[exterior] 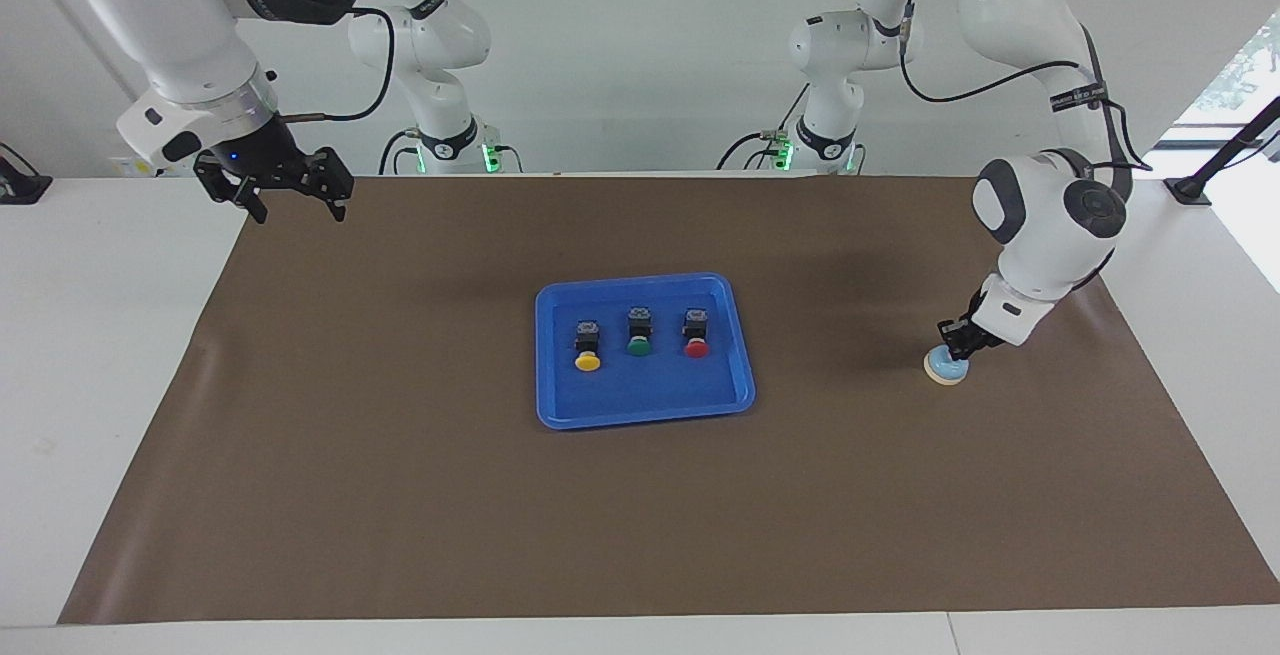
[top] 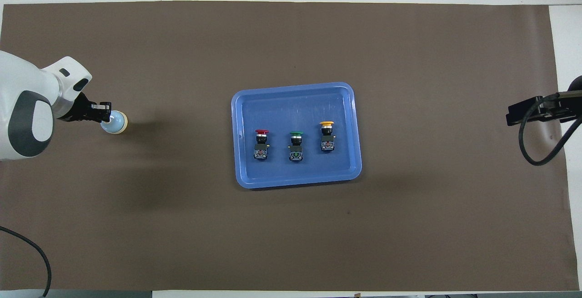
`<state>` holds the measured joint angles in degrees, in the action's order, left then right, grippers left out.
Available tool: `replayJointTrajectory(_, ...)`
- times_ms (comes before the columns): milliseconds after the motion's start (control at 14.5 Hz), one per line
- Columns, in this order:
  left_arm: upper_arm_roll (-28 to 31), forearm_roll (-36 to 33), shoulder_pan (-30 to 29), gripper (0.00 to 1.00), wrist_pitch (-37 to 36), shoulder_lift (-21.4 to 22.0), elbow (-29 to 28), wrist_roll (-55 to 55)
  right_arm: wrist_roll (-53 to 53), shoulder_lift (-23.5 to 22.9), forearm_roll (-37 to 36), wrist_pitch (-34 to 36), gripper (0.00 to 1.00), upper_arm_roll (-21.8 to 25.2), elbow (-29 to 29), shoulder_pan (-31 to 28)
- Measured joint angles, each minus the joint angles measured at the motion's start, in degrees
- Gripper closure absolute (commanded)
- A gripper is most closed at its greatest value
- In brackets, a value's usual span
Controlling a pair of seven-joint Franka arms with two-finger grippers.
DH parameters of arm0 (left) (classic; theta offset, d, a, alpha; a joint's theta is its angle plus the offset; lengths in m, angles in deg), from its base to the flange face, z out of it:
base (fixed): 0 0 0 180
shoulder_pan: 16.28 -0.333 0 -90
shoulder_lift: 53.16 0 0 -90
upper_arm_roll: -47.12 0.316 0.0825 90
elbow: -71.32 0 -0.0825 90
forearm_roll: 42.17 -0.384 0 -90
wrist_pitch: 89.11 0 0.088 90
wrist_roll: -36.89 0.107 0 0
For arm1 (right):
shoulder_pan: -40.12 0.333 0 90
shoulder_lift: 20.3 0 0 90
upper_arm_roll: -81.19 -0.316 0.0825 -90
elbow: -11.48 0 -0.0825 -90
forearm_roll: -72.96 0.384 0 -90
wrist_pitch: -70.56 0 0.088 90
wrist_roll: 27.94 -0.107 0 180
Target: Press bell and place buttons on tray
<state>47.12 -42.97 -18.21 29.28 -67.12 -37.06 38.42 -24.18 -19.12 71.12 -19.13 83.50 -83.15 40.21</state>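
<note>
The light-blue bell [exterior: 945,367] [top: 115,123] sits on the brown mat toward the left arm's end of the table. My left gripper [exterior: 960,343] [top: 106,115] is shut, tips down on top of the bell. The blue tray [exterior: 640,415] [top: 295,179] lies mid-table. In it stand the yellow button [exterior: 587,348] [top: 326,136], the green button [exterior: 639,332] [top: 296,145] and the red button [exterior: 696,333] [top: 261,143] in a row, apart from each other. My right gripper [exterior: 300,210] is open and empty, raised over the mat's edge at the right arm's end, and waits.
The brown mat [exterior: 400,495] covers most of the white table. A black clamp stand [exterior: 1215,170] sits on the table edge at the left arm's end.
</note>
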Motion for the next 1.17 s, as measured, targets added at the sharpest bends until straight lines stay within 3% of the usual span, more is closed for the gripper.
replayJointTrajectory(207,-0.22,0.00,0.09,0.00,-10.66,2.35,6.82,0.20,0.00,0.00,0.00,0.00,0.00,0.00,0.00,0.00)
replayJointTrajectory(691,-1.15,0.01,0.81,0.00,-25.66,13.61,9.75,0.40,0.00,0.00,0.00,0.00,0.00,0.00,0.00,0.00)
replayJointTrajectory(1175,-1.48,0.03,0.97,0.00,-26.77,14.18,10.96,0.41,0.00,0.00,0.00,0.00,0.00,0.00,0.00,0.00)
